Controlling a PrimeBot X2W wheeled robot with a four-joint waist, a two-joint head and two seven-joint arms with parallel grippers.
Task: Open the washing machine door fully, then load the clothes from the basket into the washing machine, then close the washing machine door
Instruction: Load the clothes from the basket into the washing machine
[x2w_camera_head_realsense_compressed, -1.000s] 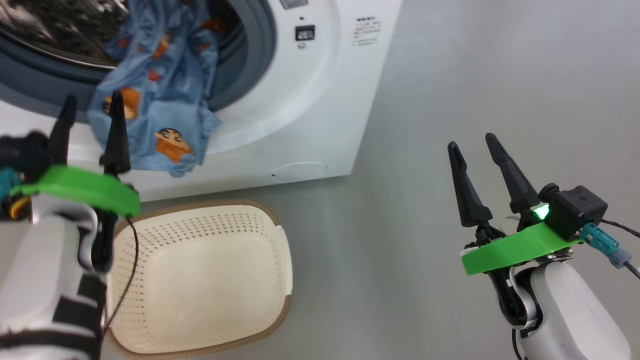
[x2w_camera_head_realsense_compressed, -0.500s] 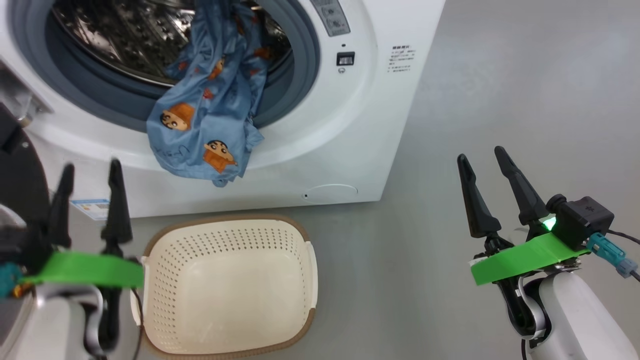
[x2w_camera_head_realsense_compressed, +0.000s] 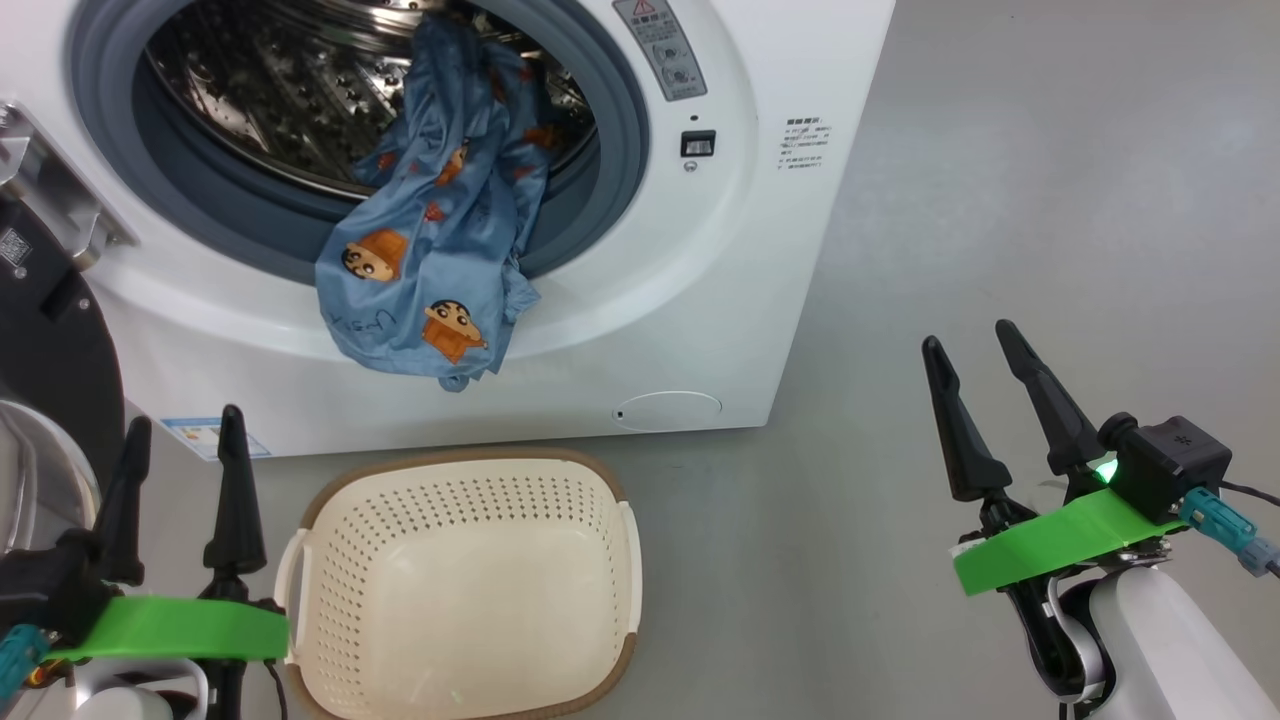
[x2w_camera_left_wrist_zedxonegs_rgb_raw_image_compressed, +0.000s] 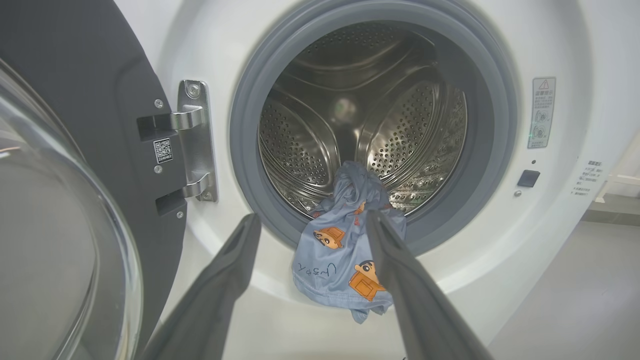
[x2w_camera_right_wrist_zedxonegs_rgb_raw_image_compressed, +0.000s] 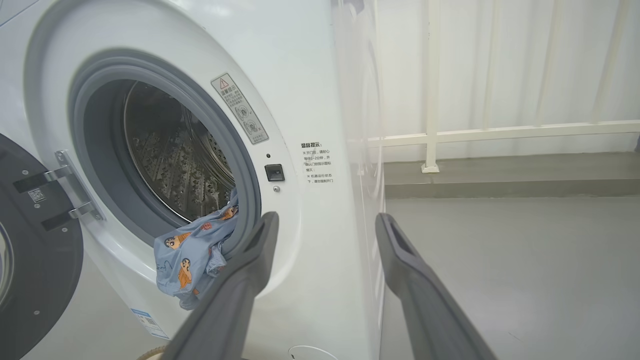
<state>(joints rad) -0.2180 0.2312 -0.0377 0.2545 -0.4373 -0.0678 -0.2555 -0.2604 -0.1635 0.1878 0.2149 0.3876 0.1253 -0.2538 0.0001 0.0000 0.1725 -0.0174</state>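
Three views split the scene between them. The head view looks down on the basket (x2w_camera_head_realsense_compressed: 455, 458), which stands empty on the grey floor (x2w_camera_head_realsense_compressed: 900, 250) just in front of the washing machine (x2w_camera_head_realsense_compressed: 760, 200). The left wrist view looks straight into the steel drum (x2w_camera_left_wrist_zedxonegs_rgb_raw_image_compressed: 325, 125) and adds the metal hinge (x2w_camera_left_wrist_zedxonegs_rgb_raw_image_compressed: 192, 140) and the washing machine door (x2w_camera_left_wrist_zedxonegs_rgb_raw_image_compressed: 100, 100), swung wide open at the left with its glass bowl bulging toward the camera. The right wrist view takes the machine at an angle, with its plain white side and a white railing (x2w_camera_right_wrist_zedxonegs_rgb_raw_image_compressed: 500, 132) beyond.

The clothes (x2w_camera_head_realsense_compressed: 440, 270) are one blue printed garment draped over the grey gasket (x2w_camera_head_realsense_compressed: 620, 180). Its upper part lies in the drum, and its lower part hangs down the white front.

The left gripper (x2w_camera_head_realsense_compressed: 186, 420) is near the basket's left end, fingers spread wide, holding and touching nothing. The right gripper (x2w_camera_head_realsense_compressed: 968, 336) is well apart to the right over bare floor, equally spread and empty.
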